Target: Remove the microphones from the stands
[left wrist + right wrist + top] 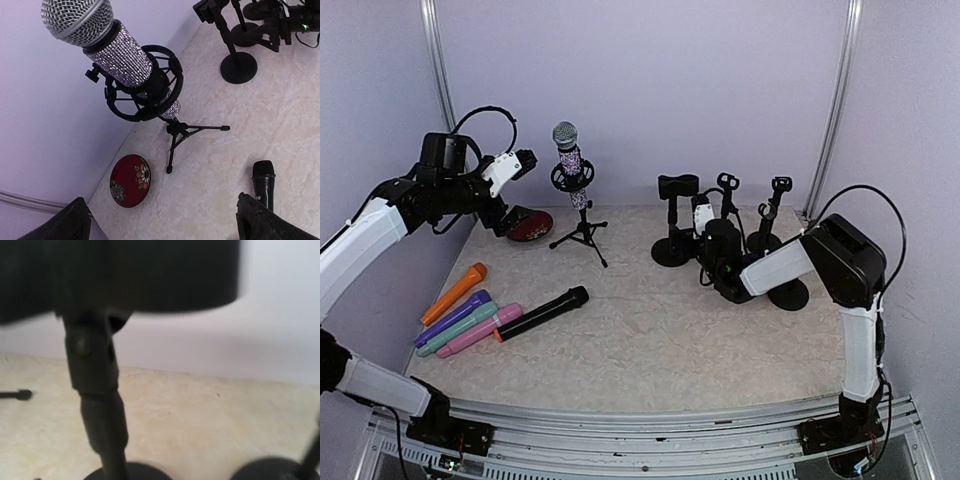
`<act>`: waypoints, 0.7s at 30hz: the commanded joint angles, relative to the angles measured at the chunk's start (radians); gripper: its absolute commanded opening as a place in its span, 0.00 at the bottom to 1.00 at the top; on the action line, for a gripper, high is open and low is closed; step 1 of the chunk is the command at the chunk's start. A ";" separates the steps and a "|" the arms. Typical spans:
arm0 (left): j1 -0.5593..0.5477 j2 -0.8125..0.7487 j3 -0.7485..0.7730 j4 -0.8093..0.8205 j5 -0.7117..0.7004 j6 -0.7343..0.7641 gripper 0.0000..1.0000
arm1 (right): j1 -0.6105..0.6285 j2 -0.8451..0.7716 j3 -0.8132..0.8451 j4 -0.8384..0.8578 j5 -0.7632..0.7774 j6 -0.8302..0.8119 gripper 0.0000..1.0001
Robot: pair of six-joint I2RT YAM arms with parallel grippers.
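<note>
One mounted microphone (pixel 571 160), five loose microphones (pixel 460 329)

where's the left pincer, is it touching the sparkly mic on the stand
Apart. The left wrist view shows the left pincer open at the frame's bottom edge, with a clear gap between its fingertips and the sparkly microphone.

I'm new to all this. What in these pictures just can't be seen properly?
- Right gripper, top view: black against the black stands, so I can't tell whether it is open or shut.
- Stand, right wrist view: blurred, and its top is a dark smear.
- Black microphone, left wrist view: its body disappears behind a finger.
- Sparkly microphone: the ring mount hides how it is held.
</note>
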State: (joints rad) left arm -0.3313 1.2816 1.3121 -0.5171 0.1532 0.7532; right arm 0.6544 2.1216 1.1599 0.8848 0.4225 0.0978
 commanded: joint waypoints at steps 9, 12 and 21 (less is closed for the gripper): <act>0.126 0.097 0.201 -0.143 0.158 -0.277 0.99 | 0.130 -0.337 -0.091 -0.184 -0.110 0.053 1.00; 0.150 0.118 0.222 -0.178 0.178 -0.282 0.99 | 0.145 -0.283 0.159 -0.396 -0.256 0.041 1.00; 0.184 0.105 0.163 -0.191 0.199 -0.274 0.93 | 0.144 0.045 0.815 -0.716 -0.696 0.334 0.89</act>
State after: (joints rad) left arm -0.1616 1.3994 1.4990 -0.6846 0.3172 0.4919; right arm 0.7994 2.0136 1.8118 0.3706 -0.0277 0.2611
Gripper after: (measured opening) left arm 0.942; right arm 0.902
